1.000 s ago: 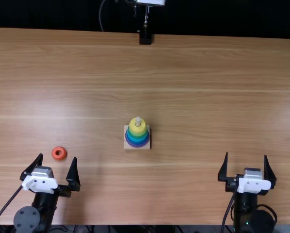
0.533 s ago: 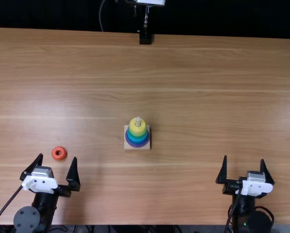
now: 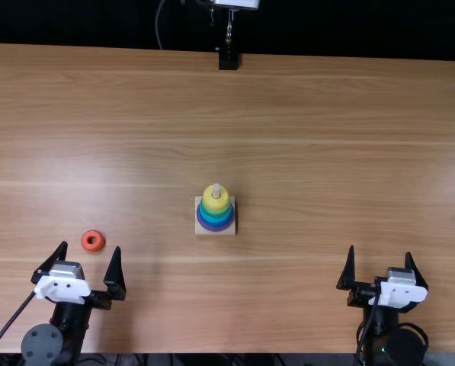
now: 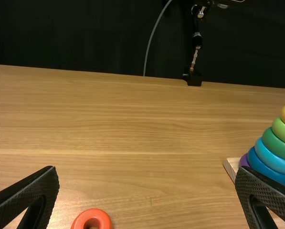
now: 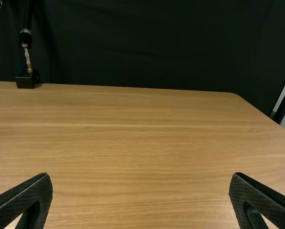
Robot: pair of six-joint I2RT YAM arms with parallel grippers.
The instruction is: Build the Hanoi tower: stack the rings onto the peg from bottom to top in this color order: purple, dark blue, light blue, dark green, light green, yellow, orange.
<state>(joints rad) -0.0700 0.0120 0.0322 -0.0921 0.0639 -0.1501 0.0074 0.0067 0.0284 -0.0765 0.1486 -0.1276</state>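
Note:
Near the table's middle a square wooden base (image 3: pixel 229 231) bears a cone of stacked rings, with the peg's tip (image 3: pixel 216 187) rising through the top yellow ring (image 3: pixel 216 203). In the left wrist view, light green (image 4: pixel 283 132), dark green (image 4: pixel 277 144), light blue (image 4: pixel 274 158), dark blue (image 4: pixel 266 169) and purple (image 4: pixel 244 161) rings lie below yellow. An orange ring (image 3: pixel 93 241) lies flat on the table, just beyond my left gripper (image 3: pixel 90 248), which is open and holds nothing; left gripper (image 4: pixel 147 176). My right gripper (image 3: pixel 380 252), right gripper (image 5: pixel 138 179), is also open, well right of the tower.
A black stand (image 3: pixel 228 59) is fixed at the table's far edge. The wooden table (image 3: pixel 326 114) stretches beyond both arms, with its near edge under them and a dark curtain behind.
The right gripper has shifted slightly to the left and a little toward the near edge. My left arm, the orange ring and the tower have stayed put.

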